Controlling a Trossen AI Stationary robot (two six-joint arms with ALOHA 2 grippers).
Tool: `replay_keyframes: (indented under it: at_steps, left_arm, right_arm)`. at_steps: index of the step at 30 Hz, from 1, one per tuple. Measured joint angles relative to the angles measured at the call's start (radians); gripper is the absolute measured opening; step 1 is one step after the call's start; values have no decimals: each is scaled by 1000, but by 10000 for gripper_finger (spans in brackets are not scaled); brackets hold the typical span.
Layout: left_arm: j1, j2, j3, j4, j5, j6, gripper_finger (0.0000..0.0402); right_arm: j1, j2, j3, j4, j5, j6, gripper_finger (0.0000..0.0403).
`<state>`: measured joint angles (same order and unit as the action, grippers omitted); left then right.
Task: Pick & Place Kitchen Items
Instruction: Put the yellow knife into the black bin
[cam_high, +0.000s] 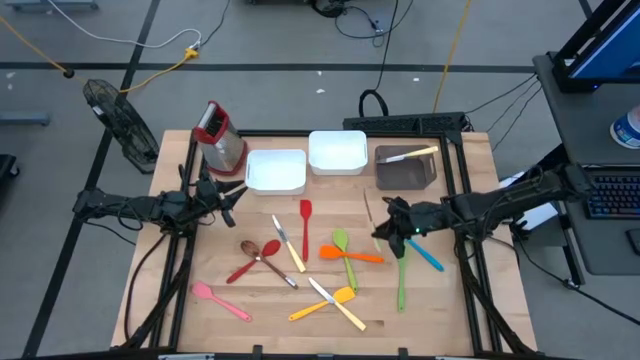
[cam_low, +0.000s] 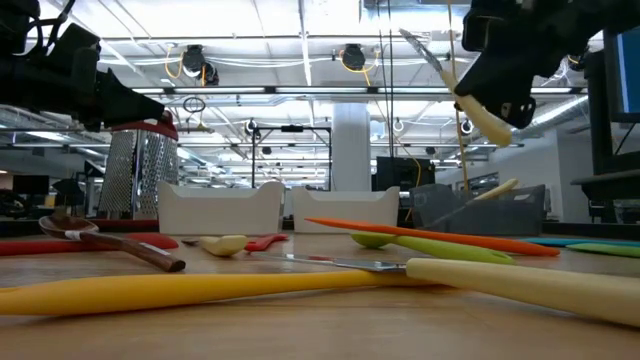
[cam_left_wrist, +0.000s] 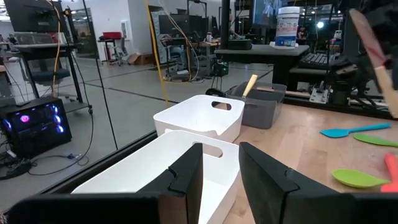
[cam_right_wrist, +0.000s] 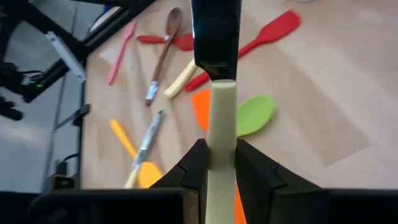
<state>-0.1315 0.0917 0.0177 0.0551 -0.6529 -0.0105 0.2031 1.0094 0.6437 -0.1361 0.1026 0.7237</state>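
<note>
My right gripper (cam_high: 392, 228) hangs above the table's right half, shut on a pale-handled steel knife (cam_low: 470, 95). My left gripper (cam_high: 228, 196) is open and empty at the near edge of the left white tray (cam_left_wrist: 186, 155). On the wood lie a red spatula (cam_high: 305, 222), a pale-handled knife (cam_high: 289, 245), a brown spoon (cam_high: 268, 260), a red spoon (cam_high: 250, 263), a pink spatula (cam_high: 220, 300), a yellow spatula (cam_high: 320, 306), an orange spatula (cam_high: 352, 255), a green spoon (cam_high: 343, 252), a green spatula (cam_high: 402, 275) and a blue spatula (cam_high: 426, 254). My right gripper pinches the knife's pale handle (cam_right_wrist: 222, 124) between its two fingers. The fingers come slanting down from the table's right side. The knife is lifted clear of the table and tilted, with its blade (cam_low: 425, 50) higher than the handle's free end (cam_low: 492, 128).
Two white trays (cam_high: 275, 172) (cam_high: 337, 153) and a dark tray (cam_high: 405, 172) holding a pale-handled knife (cam_high: 410, 154) stand along the far edge. A red-topped metal grater (cam_high: 220, 138) stands at the far left. A second knife (cam_high: 337, 304) crosses the yellow spatula.
</note>
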Motion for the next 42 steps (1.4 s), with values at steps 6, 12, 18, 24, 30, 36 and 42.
replay_keyframes:
  at_steps: [6,12,18,24,30,36,42]
  left_arm:
    - [0,0,0,0,0,-11,106]
    - [0,0,0,-1,0,-19,106]
    - [0,3,0,-5,-2,-18,106]
    - [0,30,0,-5,-3,-22,106]
    - [0,65,0,0,-3,-47,106]
    - [0,99,0,0,-2,-71,106]
    - [0,127,0,0,-2,-74,106]
  right_arm:
    - [-84,-10,0,-43,0,-89,49]
    - [-180,-50,0,-147,0,-119,49]
    - [-265,-122,0,-243,0,-160,49]
    - [-347,-180,0,-327,-1,-228,49]
    - [-428,-197,41,-470,0,-312,49]
    - [-509,-187,167,-584,5,-427,49]
    - [-579,-139,317,-758,120,-557,49]
